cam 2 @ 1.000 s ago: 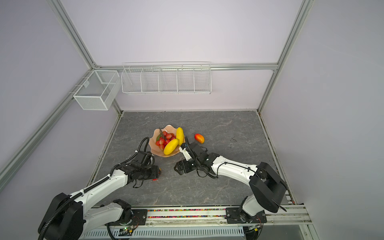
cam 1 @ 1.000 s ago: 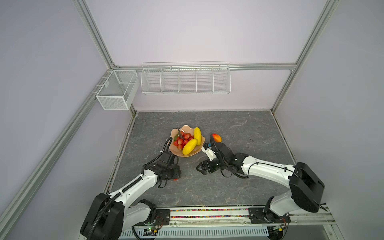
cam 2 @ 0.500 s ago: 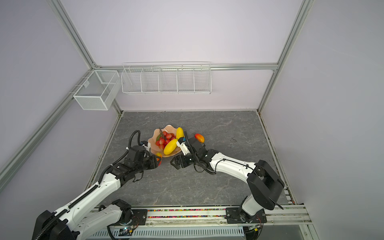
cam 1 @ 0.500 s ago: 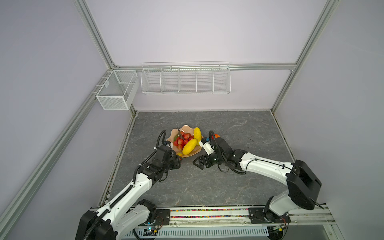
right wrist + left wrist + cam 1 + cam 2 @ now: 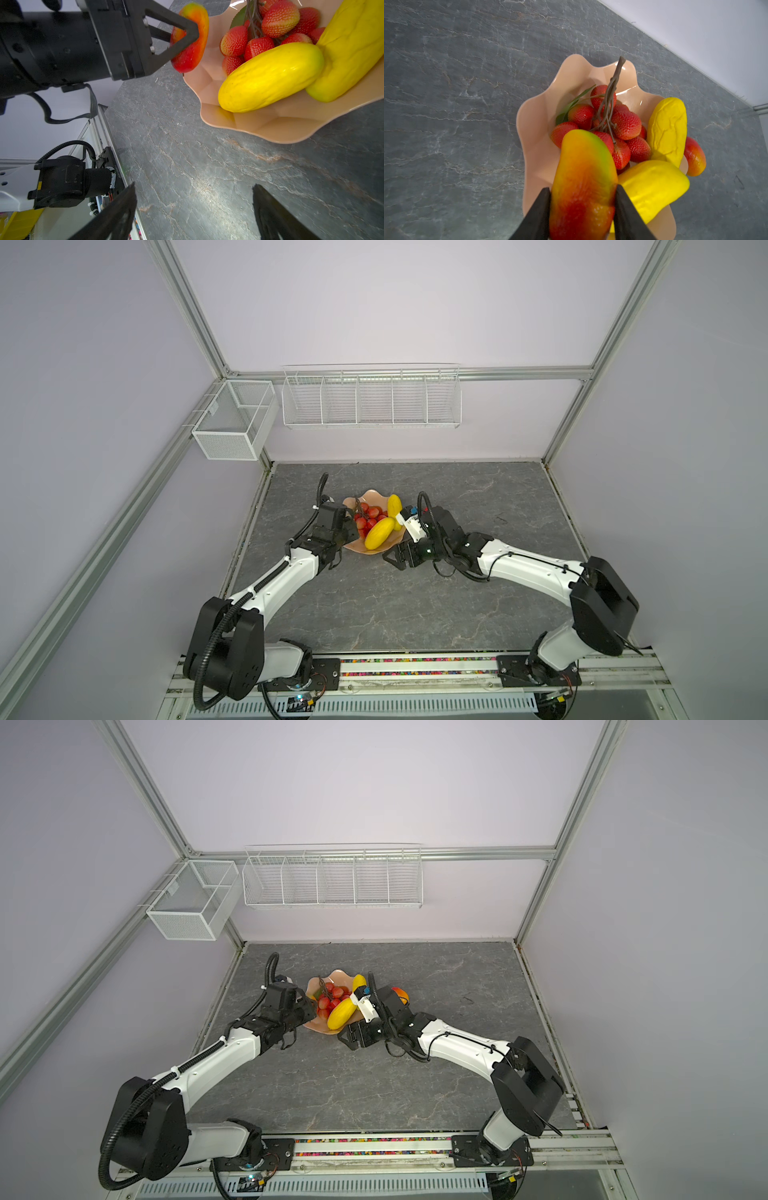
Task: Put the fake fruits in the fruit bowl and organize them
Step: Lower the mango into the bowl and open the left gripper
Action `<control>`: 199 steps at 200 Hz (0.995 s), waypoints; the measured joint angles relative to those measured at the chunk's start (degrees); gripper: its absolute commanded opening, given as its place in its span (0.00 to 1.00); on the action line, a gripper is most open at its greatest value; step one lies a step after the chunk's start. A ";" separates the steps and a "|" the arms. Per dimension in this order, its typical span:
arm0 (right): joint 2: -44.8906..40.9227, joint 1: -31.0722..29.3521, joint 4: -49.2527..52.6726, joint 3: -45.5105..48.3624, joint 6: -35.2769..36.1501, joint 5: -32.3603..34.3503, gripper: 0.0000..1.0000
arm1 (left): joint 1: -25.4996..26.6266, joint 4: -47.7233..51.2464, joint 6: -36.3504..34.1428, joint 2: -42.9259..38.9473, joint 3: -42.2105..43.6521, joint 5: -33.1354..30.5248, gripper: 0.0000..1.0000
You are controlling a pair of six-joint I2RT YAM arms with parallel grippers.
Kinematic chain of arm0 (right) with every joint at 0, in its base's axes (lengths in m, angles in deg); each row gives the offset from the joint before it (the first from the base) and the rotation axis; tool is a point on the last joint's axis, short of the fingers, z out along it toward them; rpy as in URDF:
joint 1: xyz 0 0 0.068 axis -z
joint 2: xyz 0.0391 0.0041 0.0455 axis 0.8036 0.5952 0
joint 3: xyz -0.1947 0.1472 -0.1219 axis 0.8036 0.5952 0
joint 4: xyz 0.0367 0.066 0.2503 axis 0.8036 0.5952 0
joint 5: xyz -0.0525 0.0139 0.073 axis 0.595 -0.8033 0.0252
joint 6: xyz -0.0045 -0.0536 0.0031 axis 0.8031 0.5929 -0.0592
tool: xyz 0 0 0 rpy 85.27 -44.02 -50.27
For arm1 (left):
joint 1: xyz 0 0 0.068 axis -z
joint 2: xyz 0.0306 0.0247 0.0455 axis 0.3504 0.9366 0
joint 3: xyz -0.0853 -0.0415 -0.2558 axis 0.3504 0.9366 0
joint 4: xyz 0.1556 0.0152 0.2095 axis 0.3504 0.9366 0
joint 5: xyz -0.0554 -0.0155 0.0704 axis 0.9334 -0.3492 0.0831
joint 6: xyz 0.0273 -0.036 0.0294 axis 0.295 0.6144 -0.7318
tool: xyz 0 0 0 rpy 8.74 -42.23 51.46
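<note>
The peach-pink fruit bowl [image 5: 371, 495] [image 5: 537, 149] holds a bunch of red lychees [image 5: 623, 124] and two yellow ribbed fruits [image 5: 668, 131] [image 5: 652, 187]. My left gripper [image 5: 582, 199] [image 5: 349, 526] is shut on a red-orange mango [image 5: 583, 166] [image 5: 199, 20], held just above the bowl's left rim. A second mango [image 5: 401, 994] [image 5: 694, 155] lies on the table just outside the bowl's right rim, behind my right wrist. My right gripper [image 5: 193, 207] [image 5: 390, 560] is open and empty, low over the table in front of the bowl.
Two white wire baskets [image 5: 372, 398] [image 5: 232, 423] hang on the back and left walls. Grey stone tabletop [image 5: 395, 605] stretches in front of the bowl. The arms' base rail [image 5: 415, 668] runs along the front edge.
My left arm has lifted the mango from the table at front left and carried it up to the bowl's left rim. My right gripper has edged forward, in front of the bowl.
</note>
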 measured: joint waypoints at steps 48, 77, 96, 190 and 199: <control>0.00 1.03 -0.02 0.09 -0.02 -0.04 0.88 | 0.00 0.94 2.80 4.17 -1.81 0.15 0.41; 0.00 1.03 -0.02 0.15 -0.02 -0.04 0.88 | 0.00 0.90 4.50 4.39 -1.77 0.59 0.45; 0.00 1.03 -0.02 0.33 -0.02 -0.02 0.88 | 0.00 0.20 5.16 4.39 -1.31 1.01 0.49; -0.31 1.27 -0.02 1.07 -0.04 0.00 0.88 | 0.00 -0.83 6.27 5.97 -1.14 2.47 0.63; -0.31 1.46 -0.02 1.07 -0.04 0.00 0.88 | 0.00 -0.72 6.16 5.84 -1.14 2.45 0.67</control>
